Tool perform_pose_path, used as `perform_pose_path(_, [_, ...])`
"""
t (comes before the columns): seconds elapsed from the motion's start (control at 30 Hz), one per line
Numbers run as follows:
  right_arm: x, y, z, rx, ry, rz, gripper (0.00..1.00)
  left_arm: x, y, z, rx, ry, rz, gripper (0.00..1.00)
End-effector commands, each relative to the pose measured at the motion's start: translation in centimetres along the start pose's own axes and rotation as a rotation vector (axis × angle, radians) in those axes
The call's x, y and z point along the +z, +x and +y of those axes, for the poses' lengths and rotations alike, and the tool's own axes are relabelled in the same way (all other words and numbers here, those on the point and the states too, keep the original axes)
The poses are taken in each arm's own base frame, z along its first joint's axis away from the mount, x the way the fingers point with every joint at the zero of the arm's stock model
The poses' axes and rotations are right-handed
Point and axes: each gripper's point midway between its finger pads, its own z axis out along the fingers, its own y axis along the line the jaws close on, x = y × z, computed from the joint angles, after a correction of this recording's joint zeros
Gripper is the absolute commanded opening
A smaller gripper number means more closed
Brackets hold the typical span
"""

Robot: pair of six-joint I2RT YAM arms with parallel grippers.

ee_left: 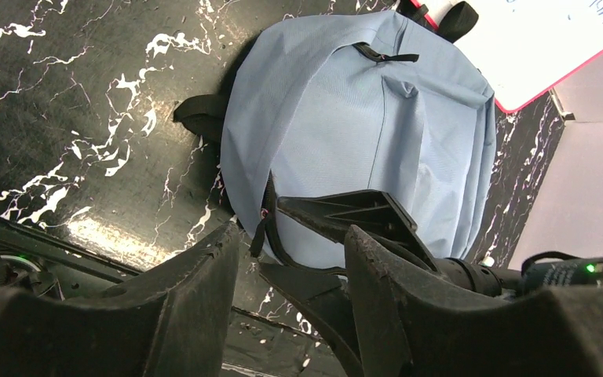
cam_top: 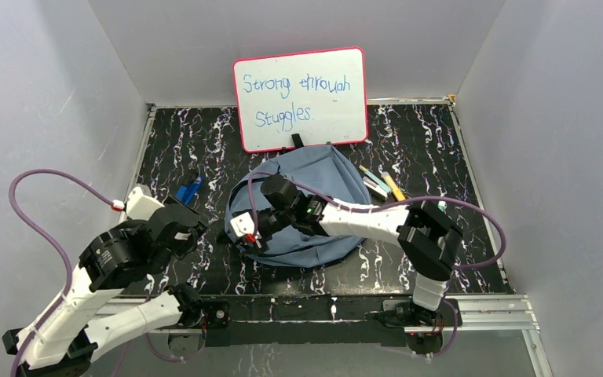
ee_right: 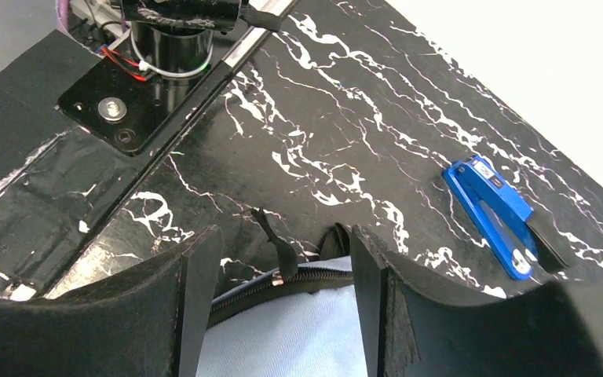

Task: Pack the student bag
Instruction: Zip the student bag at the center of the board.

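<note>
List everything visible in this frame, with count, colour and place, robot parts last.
student bag: one, grey-blue, lying at table centre.
whiteboard: one, pink frame, blue writing, upright at the back.
stapler: one, blue, on the table left of the bag.
pens: a few, count unclear, yellow and teal among them, right of the bag.
zipper pull: one, dark, at the bag's near-left edge.
table: one, black with white marbling.
left hand: one, black, open, by the bag's left edge.
right hand: one, black, open, straddling the zipper pull.
</note>
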Motion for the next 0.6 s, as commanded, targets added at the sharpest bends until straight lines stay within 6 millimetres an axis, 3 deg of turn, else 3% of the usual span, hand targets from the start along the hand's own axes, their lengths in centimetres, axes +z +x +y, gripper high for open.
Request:
perform_pose_path(0.0, [0.9,-1.6,-0.5,-0.044,-0.053,-0.063,0.68,0.1,-1.0,1.1,-0.017,-0.019,-0.053,0.5])
perform_pose_path(0.13, [1.7,-0.9,-0.5,-0.028,-0.082,-0.058,0.65,0.2,-0.6,1.3,-0.019,-0.021,-0.042,0.5])
perform_pose_path(0.4, [2.7,-0.2,-1.3,0.004,-0.082,-0.045,0.45,0.3,-0.4,1.5,-0.022,-0.025,-0.035,0.5])
perform_pose_path(0.5, [2.7,0.0,-1.4,0.007,-0.081,-0.037,0.36,0.2,-0.4,1.9,-0.026,-0.03,-0.034,0.5])
perform_pose_path(0.57, [2.7,0.1,-1.4,0.015,-0.084,-0.033,0.23,0.2,-0.3,2.2,-0.032,-0.033,-0.034,0.5])
